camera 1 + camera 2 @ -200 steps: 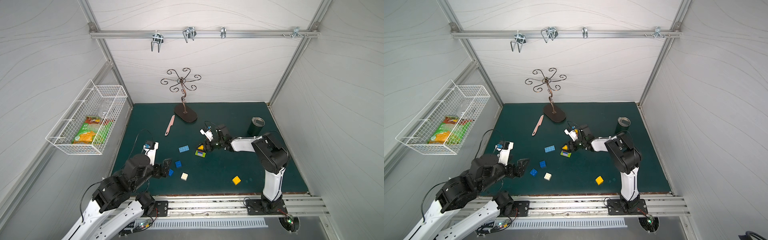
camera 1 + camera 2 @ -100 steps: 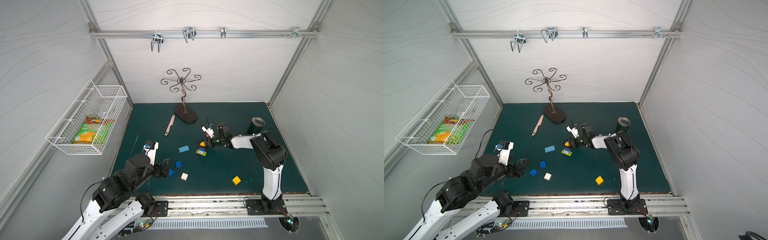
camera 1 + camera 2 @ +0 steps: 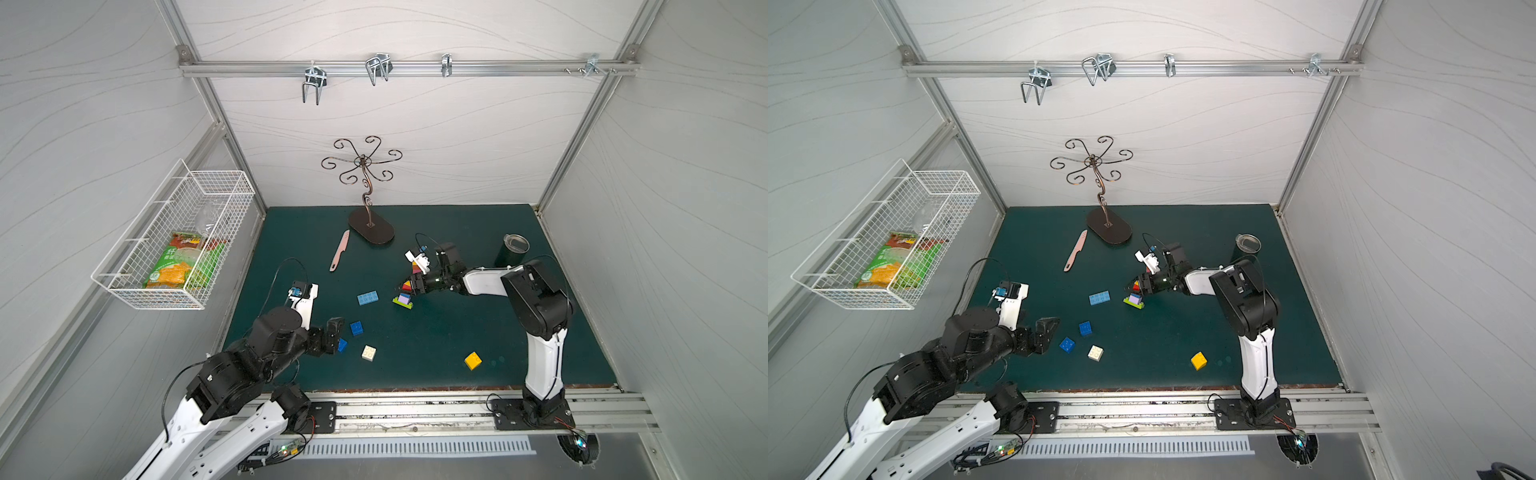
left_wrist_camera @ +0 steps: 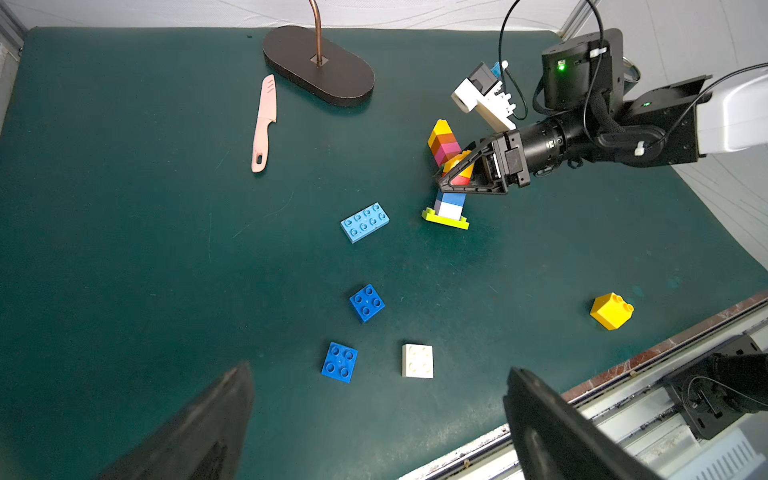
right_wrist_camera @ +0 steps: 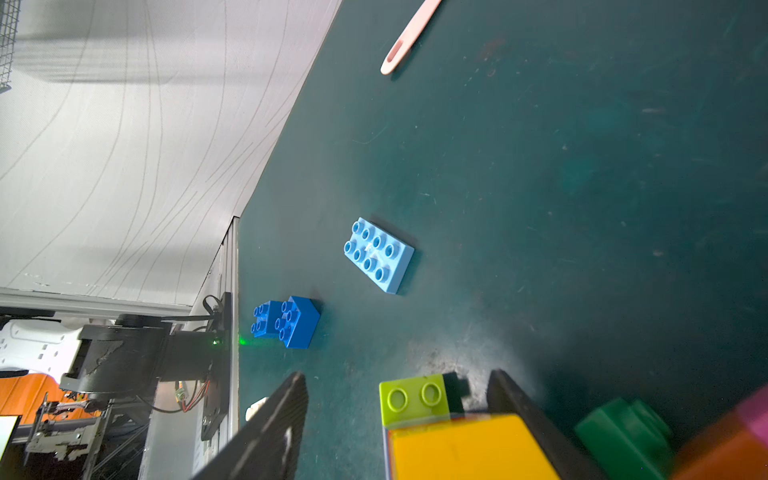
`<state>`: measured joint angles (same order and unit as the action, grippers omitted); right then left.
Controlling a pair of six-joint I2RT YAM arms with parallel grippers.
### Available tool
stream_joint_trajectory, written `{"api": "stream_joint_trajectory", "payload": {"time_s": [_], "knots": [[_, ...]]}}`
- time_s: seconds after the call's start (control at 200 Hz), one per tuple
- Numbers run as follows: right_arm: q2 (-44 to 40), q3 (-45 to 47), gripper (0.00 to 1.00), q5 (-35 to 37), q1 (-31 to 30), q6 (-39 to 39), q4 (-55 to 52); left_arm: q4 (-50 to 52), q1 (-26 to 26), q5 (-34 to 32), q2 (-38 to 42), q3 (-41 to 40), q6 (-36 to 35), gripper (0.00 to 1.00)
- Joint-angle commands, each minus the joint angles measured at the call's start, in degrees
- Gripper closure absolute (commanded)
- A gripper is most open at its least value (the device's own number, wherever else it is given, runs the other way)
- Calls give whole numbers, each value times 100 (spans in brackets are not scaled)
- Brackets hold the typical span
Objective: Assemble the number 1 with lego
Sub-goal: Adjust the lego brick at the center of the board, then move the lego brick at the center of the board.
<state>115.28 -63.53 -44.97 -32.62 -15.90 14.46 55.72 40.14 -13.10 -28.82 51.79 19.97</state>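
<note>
Little has changed over the last second. The left gripper sits as before, and the right gripper has only edged slightly farther back, its jaw gap unchanged. To me that means a brick is being seated, not a fresh pick. The left gripper hangs wide apart and empty above the near mat. The right gripper straddles the lego tower mid-mat, jaws partly apart. One finger lies against the top yellow brick, and mat shows beside the other. Beneath come red, bluish and white bricks on a lime base. A yellow-orange-pink column leans just beside. Five loose bricks lie nearer the robot, the light-blue brick closest to the tower.
</note>
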Motion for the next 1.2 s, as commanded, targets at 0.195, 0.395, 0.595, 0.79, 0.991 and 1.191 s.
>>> {"api": "stream_joint_trajectory", "payload": {"time_s": [0.195, 0.395, 0.595, 0.79, 0.991, 1.191], "knots": [[571, -837, 30, 307, -390, 289, -975, -145, 11, -60, 84, 125, 25, 1], [968, -1592, 29, 765, -403, 419, -1843, -150, 11, -61, 97, 128, 28, 1], [1168, -2220, 21, 1529, -385, 522, -2915, -150, 11, -61, 122, 121, 28, 1], [1064, -3006, 11, 2238, -403, 375, -4024, -158, 11, -31, 117, 125, 18, 1], [816, -3717, 1, 2448, -532, 88, -4882, -150, 11, -60, 164, 126, 27, 0], [-41, -3955, 1, 3759, -999, -243, -5786, -150, 11, -96, 239, 121, 41, 1]]}}
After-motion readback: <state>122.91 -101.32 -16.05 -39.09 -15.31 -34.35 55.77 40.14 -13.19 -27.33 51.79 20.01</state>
